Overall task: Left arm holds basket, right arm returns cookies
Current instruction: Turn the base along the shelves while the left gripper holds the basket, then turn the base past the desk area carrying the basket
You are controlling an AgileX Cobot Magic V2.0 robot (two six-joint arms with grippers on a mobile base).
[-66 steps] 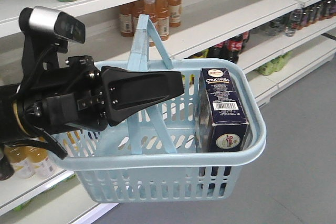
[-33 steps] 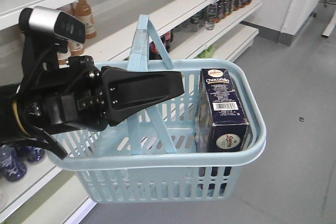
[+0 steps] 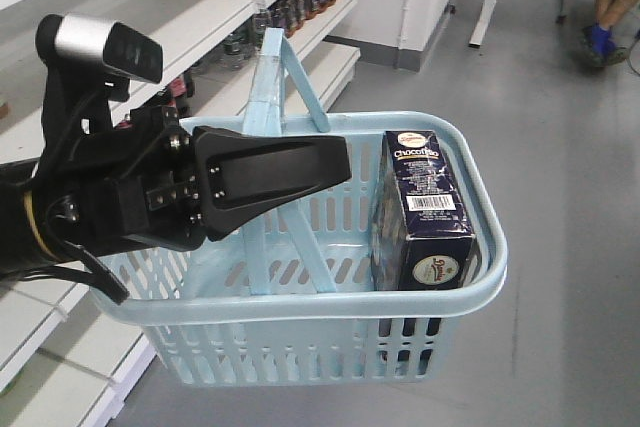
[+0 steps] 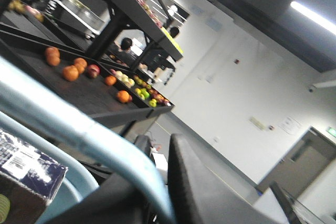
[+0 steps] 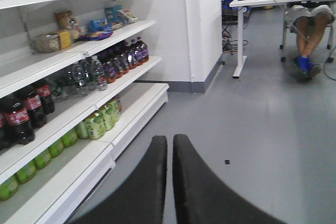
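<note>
A: Front view first. What is the left arm doing?
B: The left gripper (image 3: 268, 169) reaches in from the left, its broad black jaws clenched on the raised handles (image 3: 283, 77) of the light blue basket (image 3: 330, 342), which hangs clear of the grey floor (image 3: 560, 197). A silver-and-black camera (image 3: 105, 44) sits on top of the wrist.

A: And the cookies?
B: The navy Chocofello box (image 3: 428, 215) stands tilted in the basket's right end, leaning against the right wall, barcode and round white logo facing up and near. White shelves (image 3: 190, 17) with dark bottles run along the left, and a seated person's legs (image 3: 605, 7) show at far right.

A: Left wrist view?
B: A pale blue handle bar (image 4: 79, 132) crosses the lower left, running down beside the black jaw (image 4: 202, 182). A corner of the Chocofello box (image 4: 29, 169) shows at lower left. Beyond, dark racks (image 4: 105, 90) hold oranges and other fruit.

A: Right wrist view?
B: The right gripper (image 5: 170, 145) shows two black fingers pressed together with nothing between them, above the floor. Shelves (image 5: 79, 124) on the left carry dark and green bottles. At far right, a person (image 5: 307, 30) sits at a white table (image 5: 273, 1).
</note>
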